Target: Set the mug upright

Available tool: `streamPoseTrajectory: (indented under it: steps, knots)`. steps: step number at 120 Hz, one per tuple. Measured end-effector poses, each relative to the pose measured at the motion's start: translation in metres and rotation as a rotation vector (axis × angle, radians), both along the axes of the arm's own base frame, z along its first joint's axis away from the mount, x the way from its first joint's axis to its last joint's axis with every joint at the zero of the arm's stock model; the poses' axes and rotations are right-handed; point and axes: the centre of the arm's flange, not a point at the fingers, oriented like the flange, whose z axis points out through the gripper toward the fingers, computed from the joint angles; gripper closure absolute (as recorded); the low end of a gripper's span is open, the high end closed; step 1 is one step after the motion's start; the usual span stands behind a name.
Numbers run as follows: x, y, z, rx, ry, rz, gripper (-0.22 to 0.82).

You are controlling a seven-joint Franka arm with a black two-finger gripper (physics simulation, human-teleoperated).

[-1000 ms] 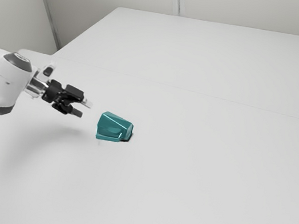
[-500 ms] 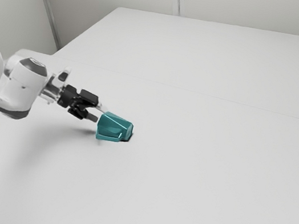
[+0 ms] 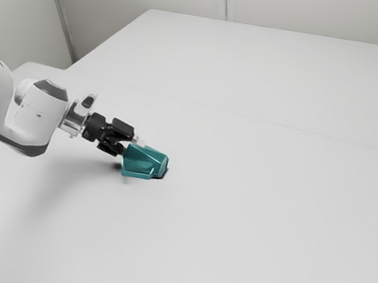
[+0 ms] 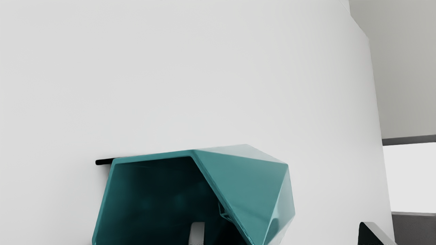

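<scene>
While a white robot arm [image 3: 35,118] is occupying the exterior view's left, its black gripper [image 3: 132,146] is hanging open at the mouth end of a teal mug [image 3: 145,163]. Next along, the mug is lying on its side on a pale table [image 3: 253,233], its mouth [image 4: 153,197] facing the gripper and its narrower base end pointing toward the exterior view's right.

Judging by its looks, the mug is promising to be stiff and fairly light, being hollow. Its glossy, flat-sided surface is likely offering little grip, and if it is ceramic, its rim is risking a chip. The wall near the rim is looking like the best hold, with one finger inside and one outside; farther along, the taper is perhaps inviting a slip.

The exterior view is giving the mug's sideways lie and the dark shadow under its base end. The wrist view is looking into the dark hollow, with one finger [image 4: 197,233] lining up with the mouth and the other finger [image 4: 374,231] standing well apart, beyond the mug's outer wall. Whether the first is already inside, or touching anything, I cannot tell.
</scene>
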Motion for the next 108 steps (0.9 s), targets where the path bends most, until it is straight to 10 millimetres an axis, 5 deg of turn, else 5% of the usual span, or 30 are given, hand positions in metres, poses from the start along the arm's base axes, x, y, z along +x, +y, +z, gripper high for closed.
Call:
streamPoseTrajectory:
  steps: [36, 76, 108]
  knots:
    - [0.002, -0.004, -0.002, -0.006, -0.004, -0.001, 0.33]
    - [0.003, -0.007, -0.002, 0.001, -0.011, -0.004, 0.65]
    - [0.03, -0.016, 0.031, 0.034, -0.088, -0.045, 0.75]
